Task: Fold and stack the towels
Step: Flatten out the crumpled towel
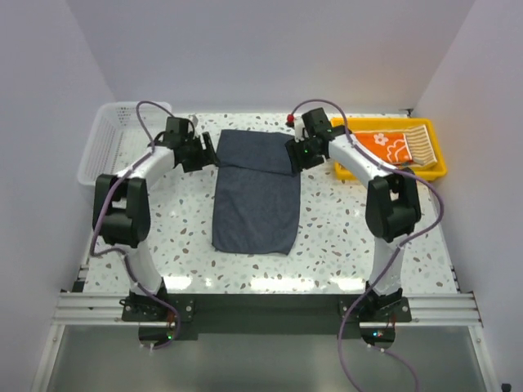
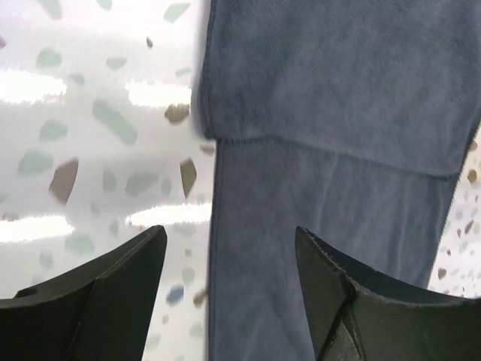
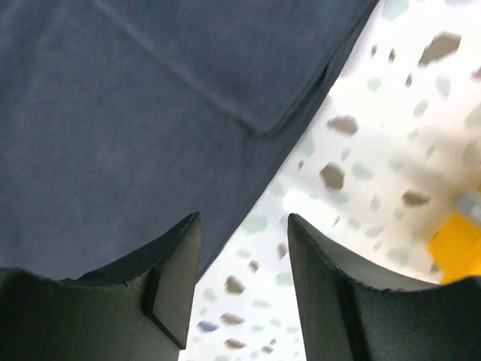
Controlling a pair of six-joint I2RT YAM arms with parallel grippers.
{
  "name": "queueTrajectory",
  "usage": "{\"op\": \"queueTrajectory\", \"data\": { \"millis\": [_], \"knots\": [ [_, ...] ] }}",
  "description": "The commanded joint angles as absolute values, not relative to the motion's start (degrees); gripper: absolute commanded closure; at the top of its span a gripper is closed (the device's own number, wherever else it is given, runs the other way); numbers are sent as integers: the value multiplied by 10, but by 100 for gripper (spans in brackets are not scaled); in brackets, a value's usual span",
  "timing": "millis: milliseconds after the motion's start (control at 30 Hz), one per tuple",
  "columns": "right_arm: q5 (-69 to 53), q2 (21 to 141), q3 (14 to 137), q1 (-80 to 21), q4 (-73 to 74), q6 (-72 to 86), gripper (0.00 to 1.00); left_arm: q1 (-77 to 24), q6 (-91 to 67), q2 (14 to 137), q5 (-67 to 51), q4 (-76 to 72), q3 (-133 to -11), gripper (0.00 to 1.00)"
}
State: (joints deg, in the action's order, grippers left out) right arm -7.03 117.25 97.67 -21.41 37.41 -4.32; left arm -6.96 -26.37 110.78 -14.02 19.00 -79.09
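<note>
While both hands hang spread wide over the far end of the surface [image 1: 343, 237], the dark towel [image 1: 255, 208] lies flat between them. Its long axis runs from the far side toward the arm bases. The far end is doubled back on itself as a short flap [image 1: 257, 149], set slightly askew to the layer under it.

The left hand [image 1: 206, 153] is just off the towel's left edge, about level with the flap's free edge. The right hand [image 1: 294, 153] mirrors it at the right edge. In the left wrist view the left edge runs up between the open fingers [image 2: 113, 301], with the flap's hem crossing just ahead. In the right wrist view the right edge and the flap's corner lie ahead of the fingers [image 3: 353, 301]. Neither hand holds anything.

Each arm is nearest its own side of the towel, so the next fold likely calls for both to pinch the near end and draw it along the long axis toward the far end.

An orange towel [image 1: 384, 143] and a striped towel [image 1: 421, 140] lie in the tray [image 1: 392, 173] to the right.
</note>
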Motion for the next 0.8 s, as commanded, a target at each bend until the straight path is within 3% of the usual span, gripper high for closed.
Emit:
{"op": "queueTrajectory", "data": {
  "millis": [0, 200, 333, 467, 500, 600, 767],
  "knots": [
    [-97, 1055, 906, -214, 370, 68, 46, -90, -258, 983, -97, 219, -747, 25],
    [-155, 930, 693, -243, 331, 158, 48, -211, -255, 867, -34, 273, -628, 36],
    [-168, 873, 587, -312, 265, 194, 52, -243, -294, 813, -41, 237, -530, 61],
    [-174, 854, 541, -356, 220, 237, 59, -253, -305, 808, -47, 220, -466, 80],
    [-174, 858, 534, -361, 209, 242, 66, -257, -308, 808, -45, 218, -448, 83],
    [-172, 872, 522, -378, 206, 250, 73, -259, -315, 802, -41, 209, -412, 94],
    [-164, 900, 517, -399, 226, 260, 76, -260, -330, 788, -31, 212, -366, 99]
  ]
}}
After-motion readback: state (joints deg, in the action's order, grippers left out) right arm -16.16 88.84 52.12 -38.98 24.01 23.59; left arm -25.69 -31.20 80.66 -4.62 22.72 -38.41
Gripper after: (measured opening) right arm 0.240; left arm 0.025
